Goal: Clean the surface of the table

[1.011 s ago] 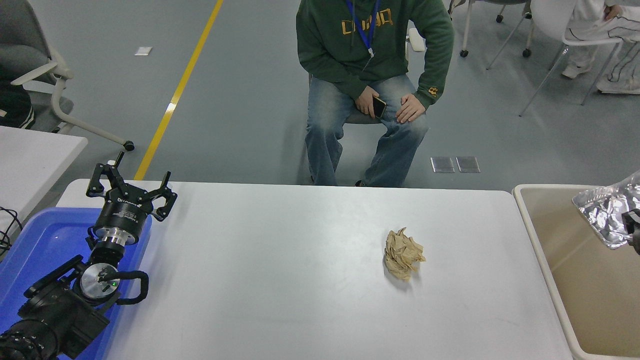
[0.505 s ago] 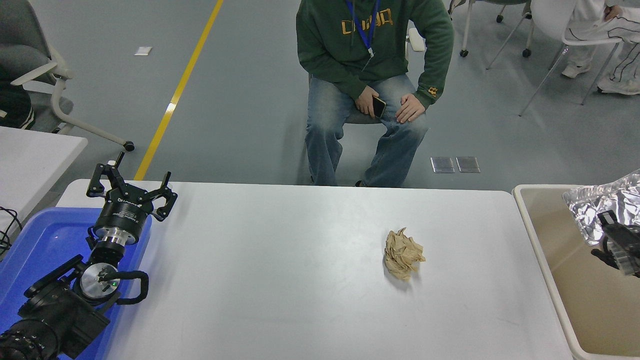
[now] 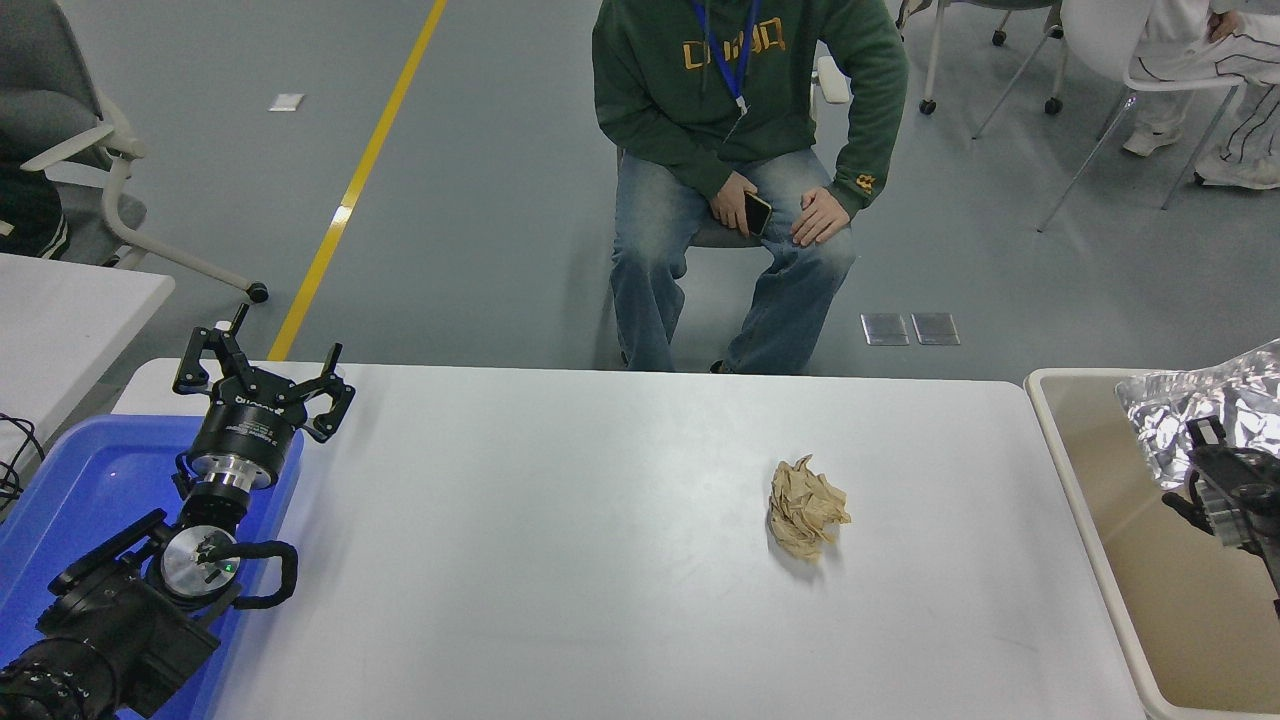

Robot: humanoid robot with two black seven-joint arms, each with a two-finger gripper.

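Observation:
The table surface (image 3: pixel 560 560) is a wide white tabletop. A crumpled ball of brown paper (image 3: pixel 806 508) lies on it, right of centre. My right gripper (image 3: pixel 1182 465) comes in from the right edge, over the beige bin (image 3: pixel 1085 520) beside the table's right end. A crumpled sheet of silver foil (image 3: pixel 1165 415) hangs right against it, above the bin. Whether the gripper grips the foil is unclear. My left gripper (image 3: pixel 262 368) stays parked at the lower left, open and holding nothing.
A blue tray (image 3: pixel 90 480) sits under the left arm at the table's left end. A person in a green hoodie (image 3: pixel 740 90) sits on a chair beyond the far edge, holding a phone. A smaller white table (image 3: pixel 60 320) stands at the left.
My right gripper has come further into view from the right edge, moving left over the bin. The foil has shifted left and slightly up with it. The left arm and brown paper are still.

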